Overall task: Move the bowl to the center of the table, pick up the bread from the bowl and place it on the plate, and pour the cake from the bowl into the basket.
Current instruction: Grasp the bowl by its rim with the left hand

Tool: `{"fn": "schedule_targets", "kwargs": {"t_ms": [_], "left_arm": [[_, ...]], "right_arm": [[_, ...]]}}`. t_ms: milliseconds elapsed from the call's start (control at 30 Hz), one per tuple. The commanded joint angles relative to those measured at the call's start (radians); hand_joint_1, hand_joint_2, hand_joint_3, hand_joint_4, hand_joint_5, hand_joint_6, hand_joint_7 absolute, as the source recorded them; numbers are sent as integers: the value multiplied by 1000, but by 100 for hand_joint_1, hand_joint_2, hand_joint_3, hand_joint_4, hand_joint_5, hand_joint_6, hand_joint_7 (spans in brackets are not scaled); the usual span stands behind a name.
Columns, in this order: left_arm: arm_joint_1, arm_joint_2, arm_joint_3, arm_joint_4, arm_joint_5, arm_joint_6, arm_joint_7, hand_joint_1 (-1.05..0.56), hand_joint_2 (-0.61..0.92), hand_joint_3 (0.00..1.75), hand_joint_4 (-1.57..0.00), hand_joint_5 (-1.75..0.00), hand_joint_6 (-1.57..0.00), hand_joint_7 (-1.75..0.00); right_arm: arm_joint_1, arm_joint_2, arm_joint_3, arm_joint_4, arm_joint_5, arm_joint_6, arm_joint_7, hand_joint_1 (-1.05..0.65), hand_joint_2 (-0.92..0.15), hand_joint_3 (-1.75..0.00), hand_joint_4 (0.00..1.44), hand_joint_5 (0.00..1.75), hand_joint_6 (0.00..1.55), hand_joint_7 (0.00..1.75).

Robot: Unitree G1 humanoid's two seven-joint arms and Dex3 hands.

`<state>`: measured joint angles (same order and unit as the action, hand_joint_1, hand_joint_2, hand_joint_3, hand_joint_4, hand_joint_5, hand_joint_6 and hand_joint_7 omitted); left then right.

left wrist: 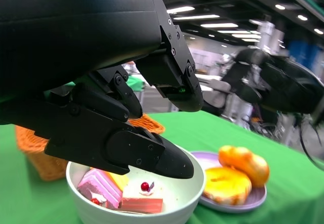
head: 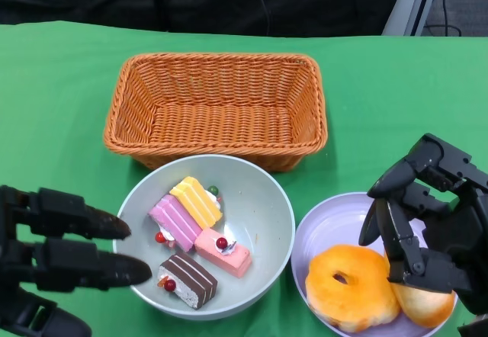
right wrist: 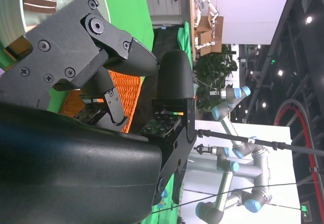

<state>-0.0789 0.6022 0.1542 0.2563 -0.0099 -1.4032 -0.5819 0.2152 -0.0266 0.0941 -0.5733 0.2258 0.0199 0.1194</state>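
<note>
Beside the bowl [head: 206, 234], our left robot hand [head: 53, 257] hangs spread and empty, so we should grip its rim firmly before tipping cakes [head: 194, 234] into the basket [head: 217, 108].

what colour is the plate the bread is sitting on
The plate is pale lavender, holding the orange-brown bread. The head view shows it best.

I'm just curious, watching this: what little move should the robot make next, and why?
Probably turn and lower the open left hand toward the bowl rim. Both breads already sit on the plate, four cakes remain in the bowl, and the basket stands just behind it, empty.
</note>
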Motion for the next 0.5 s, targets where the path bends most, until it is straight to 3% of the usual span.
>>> {"fn": "schedule_targets", "kwargs": {"t_ms": [33,333,500], "left_arm": [[-22,10,-14,26,57,-15,29,-63,86,0,-96,-12,-94,-4],[-67,-61,-23,78,262,-7,106,-49,87,0,-107,-7,-99,-2],[-89,-53,-50,108,376,35,137,-48,89,1,-108,-5,-98,-1]], "right_arm": [[3,8,4,-1,-6,-6,-7,-12,-48,-116,77,162,70,137],[14,22,30,-5,-26,-12,-6,-11,-45,-122,78,160,73,133],[17,20,41,-10,-53,-15,-9,-9,-44,-124,79,162,72,138]]}}
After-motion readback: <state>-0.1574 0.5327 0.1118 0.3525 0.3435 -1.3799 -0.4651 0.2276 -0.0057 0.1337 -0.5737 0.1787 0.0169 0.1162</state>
